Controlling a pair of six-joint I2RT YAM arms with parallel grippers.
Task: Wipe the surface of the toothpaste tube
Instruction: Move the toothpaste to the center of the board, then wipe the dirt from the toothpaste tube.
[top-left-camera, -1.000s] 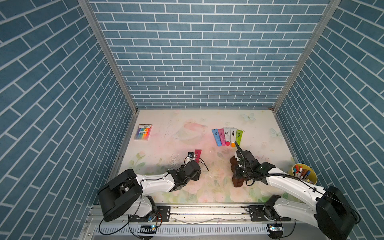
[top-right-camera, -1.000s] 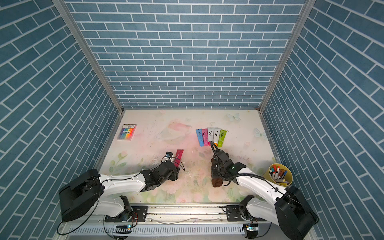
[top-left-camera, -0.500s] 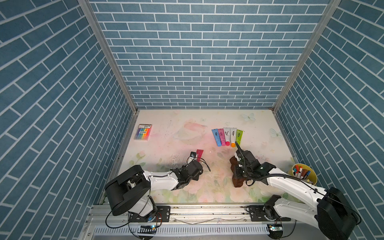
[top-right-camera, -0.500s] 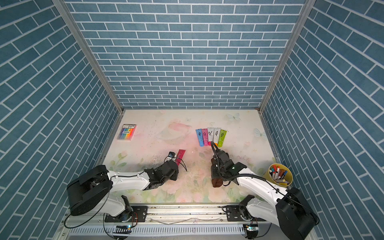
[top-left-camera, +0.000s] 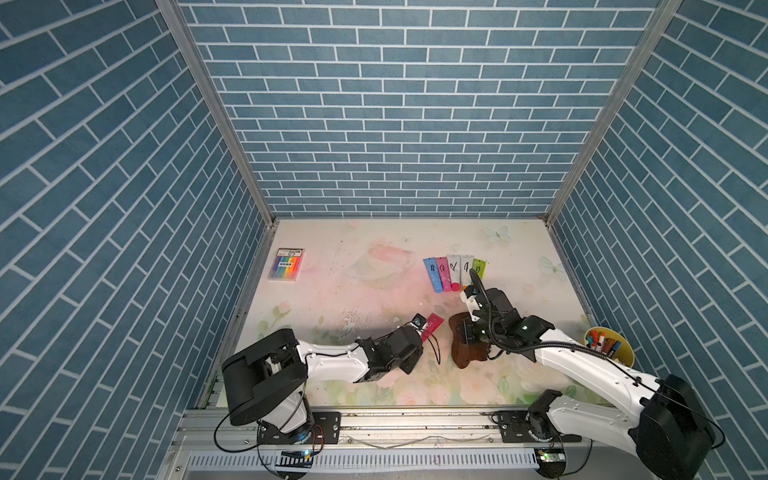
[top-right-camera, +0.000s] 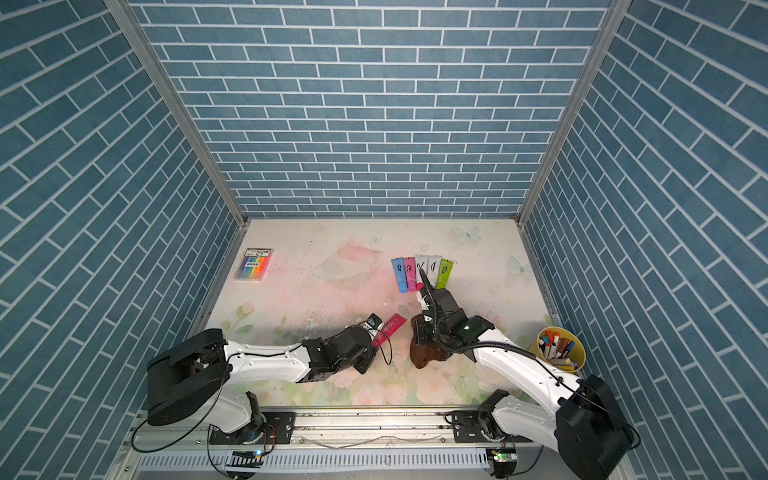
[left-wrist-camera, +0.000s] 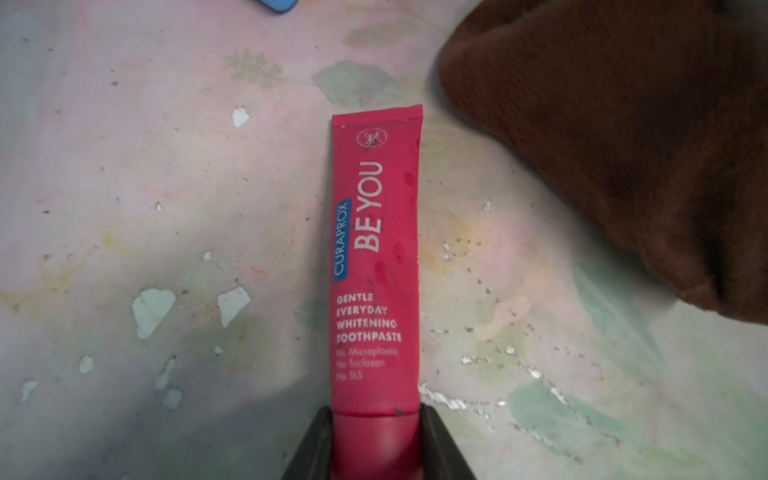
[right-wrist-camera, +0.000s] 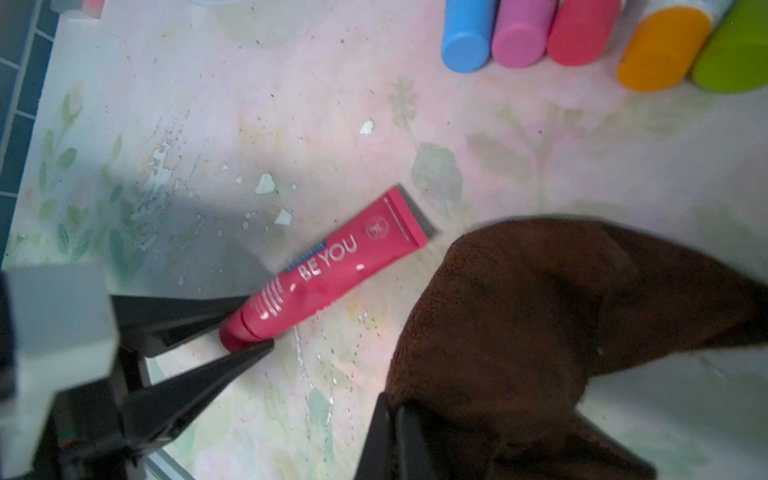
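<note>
The red toothpaste tube marked BE YOU lies flat on the flowered table, near the front middle in both top views. My left gripper is shut on its cap end, one black finger on each side, also seen in the right wrist view. My right gripper is shut on a bunched brown cloth. The cloth sits just right of the tube's crimped end and does not touch it.
A row of several coloured tubes lies behind the right arm. A flat box of markers is at the back left. A yellow cup of markers stands by the right wall. Blue brick walls close in three sides.
My left gripper has closed on the tube's cap end, and the tube has turned slightly rightward. The right gripper has lifted a little and shifted left, moving the cloth with it.
</note>
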